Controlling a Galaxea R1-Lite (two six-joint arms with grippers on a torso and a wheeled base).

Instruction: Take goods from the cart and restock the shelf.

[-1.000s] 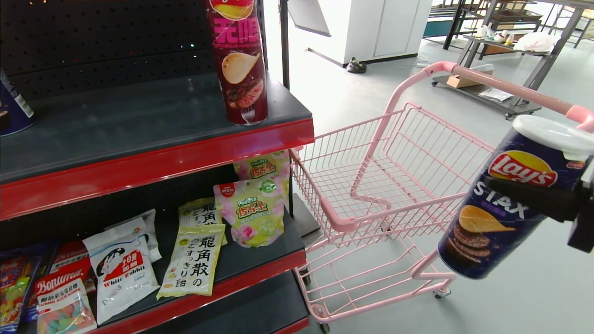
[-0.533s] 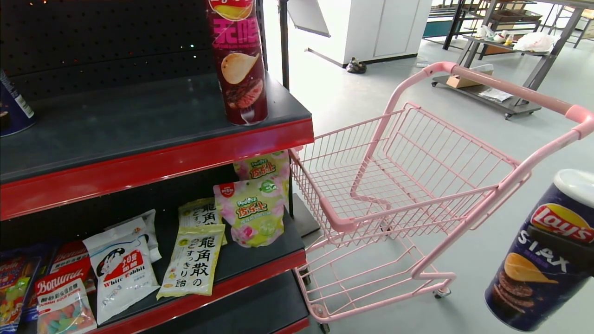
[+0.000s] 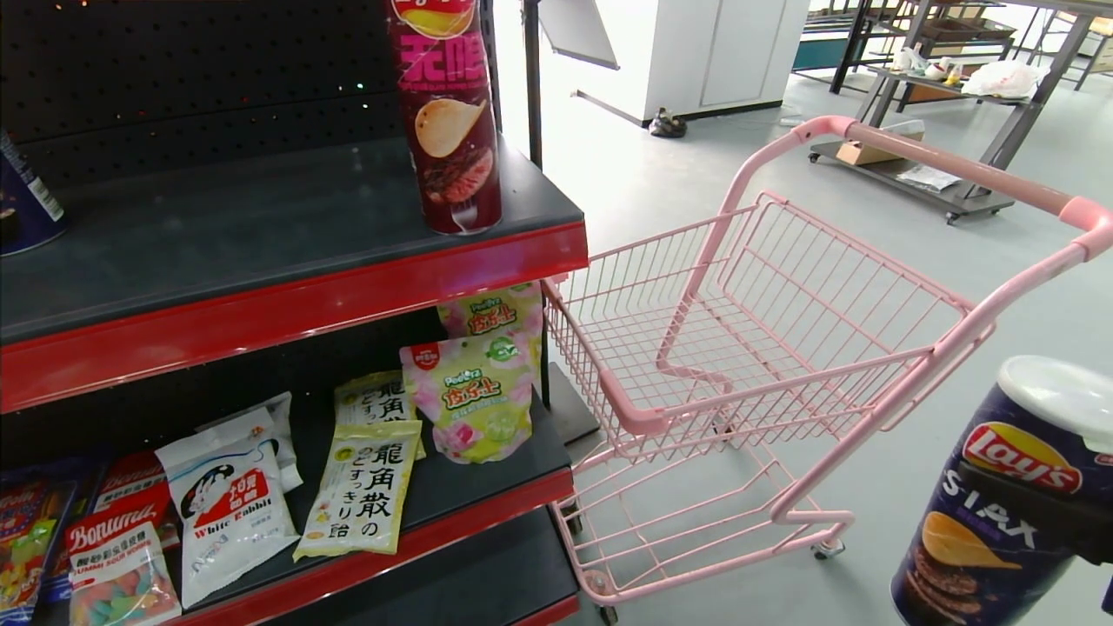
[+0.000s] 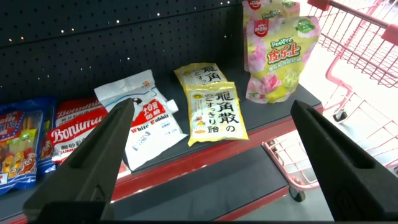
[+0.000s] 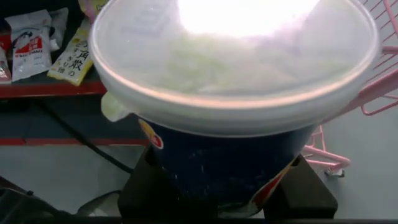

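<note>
Dark blue with a white plastic lid, the chip can [image 3: 1000, 504] is held in the air by the right gripper [image 5: 224, 202]. The gripper's black fingers [image 3: 1039, 513] press on the can's wall from two sides below the lid, so the jaws are clenched on the can. The can is tilted, not upright. It is outside the pink cart [image 3: 633, 419], close to the handle end of the cart, and well apart from the shelf.

The cart stands just beside the right end of the shelf, with its wire basket toward the shelf and its handle away from it.

On the upper shelf board [image 3: 287, 313], which has a red front edge, a maroon chip can [image 3: 452, 130] stands upright near the front right corner. Another dark can [image 3: 22, 204] is at the left edge of this board, only partly seen.

On the lower shelf board [image 3: 487, 513], near its right end, a green and pink bag [image 3: 478, 396] leans upright. Beside it, more to the left, lies a yellow bag [image 3: 361, 491], then a white bag [image 3: 230, 513], and further bags after that.

The left gripper [image 4: 211, 112] is in front of the lower board and faces these bags. Its two fingers are spread wide apart and hold nothing.
</note>
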